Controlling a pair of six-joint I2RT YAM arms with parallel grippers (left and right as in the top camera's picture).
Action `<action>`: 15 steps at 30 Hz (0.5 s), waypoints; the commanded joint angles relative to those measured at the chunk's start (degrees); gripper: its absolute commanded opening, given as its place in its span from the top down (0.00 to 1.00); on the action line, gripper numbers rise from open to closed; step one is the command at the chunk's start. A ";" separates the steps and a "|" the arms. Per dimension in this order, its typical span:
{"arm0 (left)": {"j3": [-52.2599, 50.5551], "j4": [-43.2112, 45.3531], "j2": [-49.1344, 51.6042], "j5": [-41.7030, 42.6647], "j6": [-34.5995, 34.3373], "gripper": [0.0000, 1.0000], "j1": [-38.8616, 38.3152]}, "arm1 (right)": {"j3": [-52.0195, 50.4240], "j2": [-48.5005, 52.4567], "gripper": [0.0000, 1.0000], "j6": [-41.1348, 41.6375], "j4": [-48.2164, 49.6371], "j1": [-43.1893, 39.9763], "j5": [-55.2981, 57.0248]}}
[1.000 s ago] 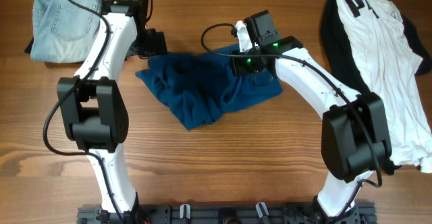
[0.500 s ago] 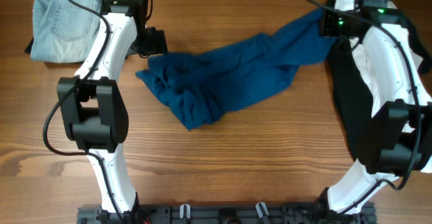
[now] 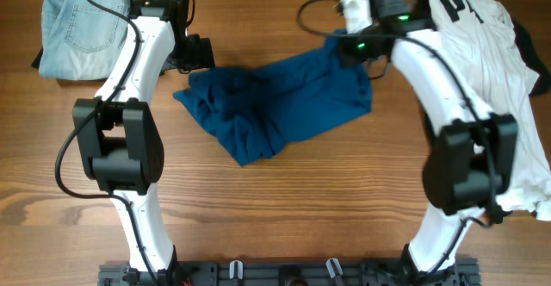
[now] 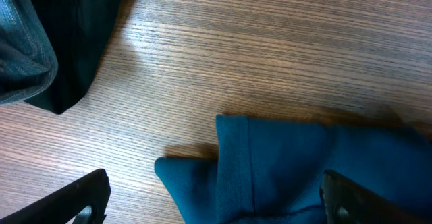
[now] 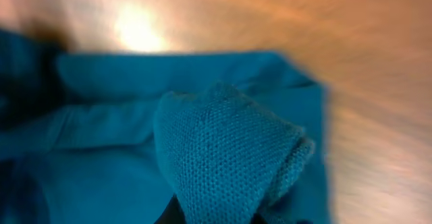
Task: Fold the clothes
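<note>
The dark-blue shirt [image 3: 284, 101] lies crumpled in the middle of the table. My left gripper [image 3: 194, 55] hovers over its upper left corner, open, with shirt fabric [image 4: 283, 170] between the wide-spread fingers [image 4: 216, 204]. My right gripper [image 3: 349, 49] is shut on the shirt's upper right corner, and bunched blue knit [image 5: 223, 150] fills its jaws [image 5: 216, 217]. Pale denim jeans [image 3: 82, 23] lie at the far left. A white black-printed shirt [image 3: 491, 71] lies at the far right.
A black piece shows at the white shirt's right edge [image 3: 527, 43], and another under the jeans [image 3: 39, 60], also in the left wrist view [image 4: 88, 42]. Bare wooden table [image 3: 284, 208] spans the front half.
My right gripper pulled the shirt's corner far out to the right, stretching it, then came back left with it. The shirt now lies narrower than when stretched. The left arm has not moved.
</note>
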 commanded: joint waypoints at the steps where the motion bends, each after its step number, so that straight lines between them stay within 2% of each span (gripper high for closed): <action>1: -0.37 0.20 -0.61 0.70 -0.13 0.00 0.31 | 0.72 3.34 0.91 0.26 -1.86 2.62 0.85; 3: -0.37 0.22 -0.61 0.70 -0.15 0.00 0.31 | 0.72 3.54 0.73 -1.53 -3.32 4.04 -0.76; 4: -0.37 0.24 -0.61 0.70 -0.15 0.00 0.31 | 0.72 3.54 0.70 -3.78 -3.85 4.76 -3.32; 15: -0.37 0.48 -0.61 0.70 -0.15 0.00 0.31 | 0.74 3.48 0.77 -5.66 -4.02 8.41 -17.14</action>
